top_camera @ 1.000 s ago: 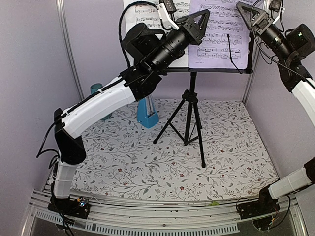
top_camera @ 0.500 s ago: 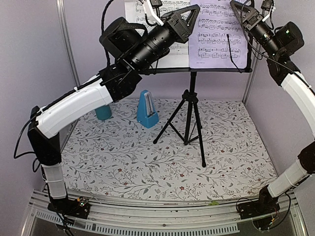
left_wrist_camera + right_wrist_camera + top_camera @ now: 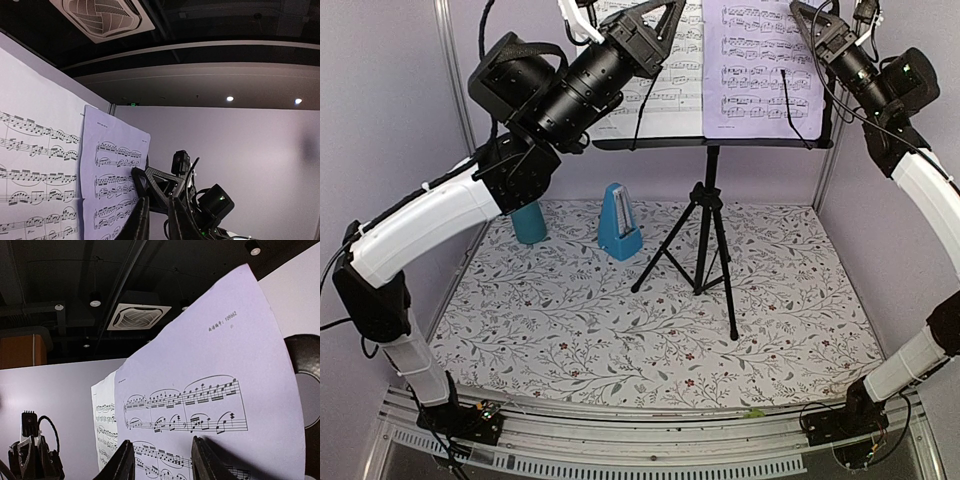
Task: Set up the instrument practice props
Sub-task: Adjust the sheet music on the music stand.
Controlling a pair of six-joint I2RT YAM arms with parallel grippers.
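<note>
Music stand (image 3: 710, 215) is standing far back on the table (image 3: 770, 320), carrying white page (image 3: 675, 80) beside lavender page (image 3: 760, 70). Left gripper (image 3: 157, 220) is hovering barely parted, empty; right gripper (image 3: 162, 460) is gaping near it.

In your overhead view, the upper edge cuts off the tops of the white page (image 3: 675, 90) and the lavender page (image 3: 760, 60). The left arm (image 3: 550, 90) hides the white page's left part and the left end of the stand tray (image 3: 750, 143). Only the lower part of the teal cup (image 3: 530, 225) shows beneath that arm. The metronome (image 3: 619, 220) is too small for you to read its face. In the wrist views, the bottom edge leaves only the finger ends of the left gripper (image 3: 157, 200) and the right gripper (image 3: 162, 445). You cannot tell whether the right one's fingers touch the lavender page behind them.
</note>
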